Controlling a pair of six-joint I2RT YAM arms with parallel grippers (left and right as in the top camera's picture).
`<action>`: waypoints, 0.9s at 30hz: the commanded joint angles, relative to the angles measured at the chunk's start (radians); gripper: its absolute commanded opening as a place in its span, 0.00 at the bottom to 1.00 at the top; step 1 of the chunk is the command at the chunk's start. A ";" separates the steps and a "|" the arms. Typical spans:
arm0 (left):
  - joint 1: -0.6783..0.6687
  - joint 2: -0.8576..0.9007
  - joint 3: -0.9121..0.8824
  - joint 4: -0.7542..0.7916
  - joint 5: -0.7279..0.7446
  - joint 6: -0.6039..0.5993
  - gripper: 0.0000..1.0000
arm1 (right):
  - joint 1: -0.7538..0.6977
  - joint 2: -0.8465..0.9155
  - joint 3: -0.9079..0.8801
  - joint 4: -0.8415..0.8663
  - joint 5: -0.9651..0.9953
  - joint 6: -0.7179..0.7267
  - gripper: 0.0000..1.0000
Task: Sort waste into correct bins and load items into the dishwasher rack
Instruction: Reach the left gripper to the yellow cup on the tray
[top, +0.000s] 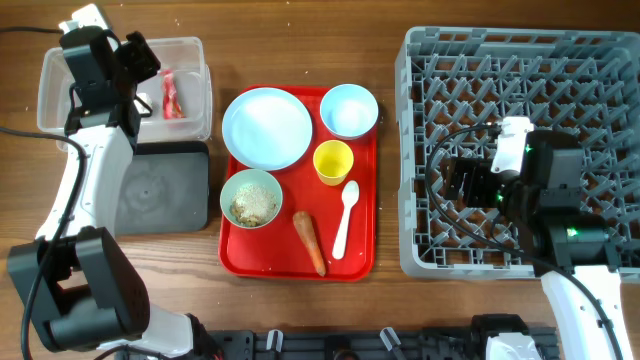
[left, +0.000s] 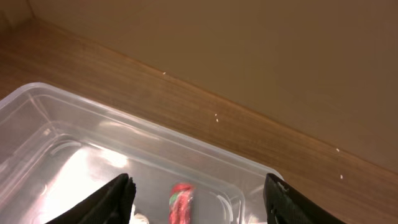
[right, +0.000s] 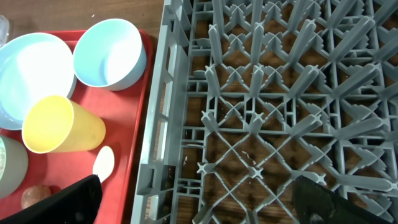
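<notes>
My left gripper (top: 140, 58) is open and empty above the clear tub (top: 195, 60). The red wrapper (top: 172, 95) lies in the tub, seen between the fingers (left: 202, 200) in the left wrist view (left: 180, 204). A white bit (left: 135, 217) lies beside it. On the red serving tray (top: 300, 262) are the pale blue plate (top: 267, 128), blue bowl (top: 349, 110), yellow cup (top: 333, 162), green bowl (top: 251, 198) holding rice scraps, carrot (top: 309, 242) and white spoon (top: 345, 218). My right gripper (top: 455, 180) is open and empty over the left part of the grey rack (top: 520, 60).
The black tray (top: 160, 190) lies in front of the clear tub, left of the red tray. The right wrist view shows the rack's left wall (right: 158, 124) next to the red tray's edge, with cup (right: 62, 124) and blue bowl (right: 109, 53) close by.
</notes>
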 joint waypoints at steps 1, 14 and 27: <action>-0.028 -0.027 0.011 -0.048 0.103 0.002 0.61 | -0.003 0.002 0.022 0.001 -0.020 -0.006 1.00; -0.389 0.043 -0.012 -0.371 0.235 0.003 0.46 | -0.003 0.002 0.022 0.000 -0.020 -0.006 1.00; -0.542 0.219 -0.016 -0.396 0.297 0.001 0.43 | -0.003 0.002 0.022 -0.003 -0.020 -0.006 1.00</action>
